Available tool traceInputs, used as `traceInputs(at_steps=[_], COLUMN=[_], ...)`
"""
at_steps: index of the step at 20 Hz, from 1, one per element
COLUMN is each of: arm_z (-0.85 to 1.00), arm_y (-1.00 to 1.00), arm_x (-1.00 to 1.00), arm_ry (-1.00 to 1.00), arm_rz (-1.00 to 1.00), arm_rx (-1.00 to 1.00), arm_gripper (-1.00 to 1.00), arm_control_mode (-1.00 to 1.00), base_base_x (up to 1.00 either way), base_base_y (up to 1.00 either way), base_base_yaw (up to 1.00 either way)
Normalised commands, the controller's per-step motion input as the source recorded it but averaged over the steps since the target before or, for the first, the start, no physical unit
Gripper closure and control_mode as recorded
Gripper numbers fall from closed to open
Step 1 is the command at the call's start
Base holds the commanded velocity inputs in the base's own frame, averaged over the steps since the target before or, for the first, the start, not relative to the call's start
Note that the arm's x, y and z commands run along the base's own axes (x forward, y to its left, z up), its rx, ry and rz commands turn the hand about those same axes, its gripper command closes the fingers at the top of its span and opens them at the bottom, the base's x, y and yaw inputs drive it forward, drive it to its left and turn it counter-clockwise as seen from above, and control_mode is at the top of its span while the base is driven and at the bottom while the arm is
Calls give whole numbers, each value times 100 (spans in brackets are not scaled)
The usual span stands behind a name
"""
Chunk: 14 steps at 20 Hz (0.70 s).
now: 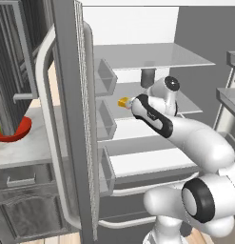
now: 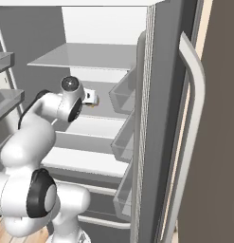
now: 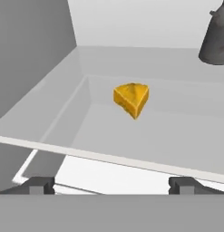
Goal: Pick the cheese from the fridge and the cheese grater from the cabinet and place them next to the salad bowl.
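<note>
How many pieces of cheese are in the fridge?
1. The cheese lies alone on a glass fridge shelf, ahead of the open gripper. A dark grey object stands further back. Other shelves are partly hidden, so more could be there.

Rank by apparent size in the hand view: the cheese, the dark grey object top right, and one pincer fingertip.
1. Dark grey object, though cut off by the frame.
2. Cheese.
3. Fingertip, smallest despite being nearest the camera.
</note>
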Motion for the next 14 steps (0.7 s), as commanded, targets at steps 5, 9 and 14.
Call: traceInputs(at_steps=[5, 9, 14], arm_z=[0, 0, 0], arm_y=[3, 5, 1], arm_x=[33, 31, 29], arm_ry=[1, 13, 9], arm_rz=[3, 0, 0], arm_rx=[0, 0, 0], arm_gripper=[-100, -100, -100], arm_control_mode=[-100, -100, -100], base_base_x=[0, 0, 0], base_base_y=[0, 0, 0], base_base_yaw=[0, 0, 0])
